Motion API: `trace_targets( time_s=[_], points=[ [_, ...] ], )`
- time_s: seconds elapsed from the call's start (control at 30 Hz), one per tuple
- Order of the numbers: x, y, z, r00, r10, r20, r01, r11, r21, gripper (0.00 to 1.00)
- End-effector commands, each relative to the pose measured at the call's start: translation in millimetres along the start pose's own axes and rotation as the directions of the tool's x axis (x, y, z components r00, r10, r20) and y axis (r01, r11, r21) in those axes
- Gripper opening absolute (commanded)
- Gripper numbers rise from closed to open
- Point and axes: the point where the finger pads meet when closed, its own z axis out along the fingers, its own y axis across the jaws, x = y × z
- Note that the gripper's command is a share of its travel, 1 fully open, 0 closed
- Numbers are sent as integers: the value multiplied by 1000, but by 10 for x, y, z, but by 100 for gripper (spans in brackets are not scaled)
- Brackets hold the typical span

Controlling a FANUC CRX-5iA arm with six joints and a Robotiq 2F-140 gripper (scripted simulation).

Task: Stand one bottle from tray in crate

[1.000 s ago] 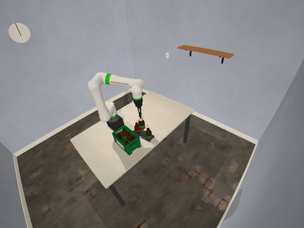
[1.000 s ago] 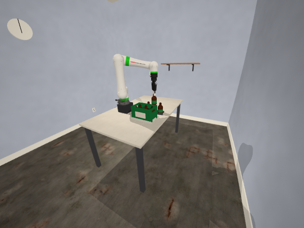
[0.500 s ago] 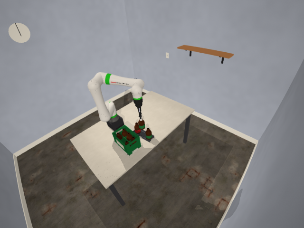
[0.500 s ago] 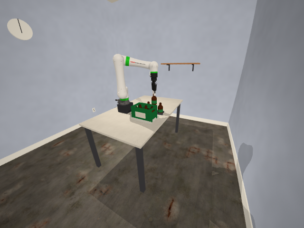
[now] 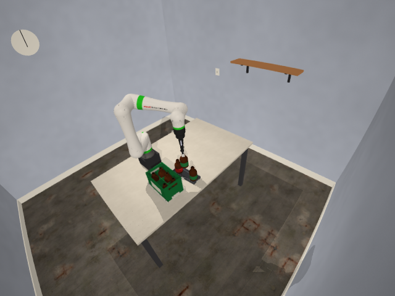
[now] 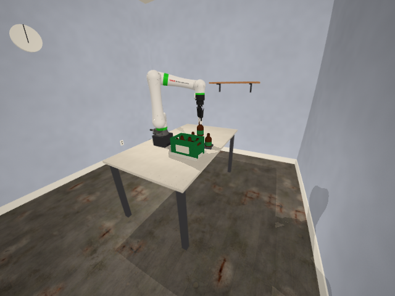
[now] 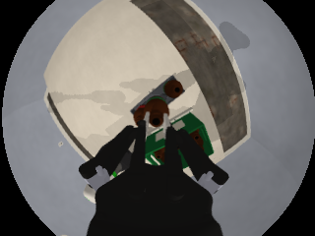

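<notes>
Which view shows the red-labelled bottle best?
The top view: the red-labelled bottle shows neck and label there. Exterior shows only its top above the crate; wrist, a partly covered sliver.

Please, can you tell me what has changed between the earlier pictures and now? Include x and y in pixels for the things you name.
Nothing has visibly changed. The pincer point(image 5: 182, 155) point(image 6: 200, 121) point(image 7: 156, 118) is still closed on the neck of a green-labelled bottle point(image 5: 184, 163) point(image 6: 200, 129) point(image 7: 157, 107), in the same position. The crate point(image 5: 173, 192) point(image 6: 197, 152) point(image 7: 204, 129) and the tray point(image 5: 186, 177) point(image 6: 209, 147) point(image 7: 159, 91) stayed too.
</notes>
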Motion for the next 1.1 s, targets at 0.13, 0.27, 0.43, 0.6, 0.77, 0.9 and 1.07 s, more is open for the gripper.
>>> trace_targets(
  time_s=[0.13, 0.27, 0.43, 0.6, 0.77, 0.9, 1.07],
  points=[
    [1, 1, -19, 1000, 0, 0, 0, 1000, 0, 0],
    [1, 1, -42, 1000, 0, 0, 0, 1000, 0, 0],
    [1, 1, -66, 1000, 0, 0, 0, 1000, 0, 0],
    [1, 1, -116, 1000, 0, 0, 0, 1000, 0, 0],
    [1, 1, -175, 1000, 0, 0, 0, 1000, 0, 0],
    [1, 1, -199, 1000, 0, 0, 0, 1000, 0, 0],
    [1, 1, -260, 1000, 0, 0, 0, 1000, 0, 0]
  ],
)
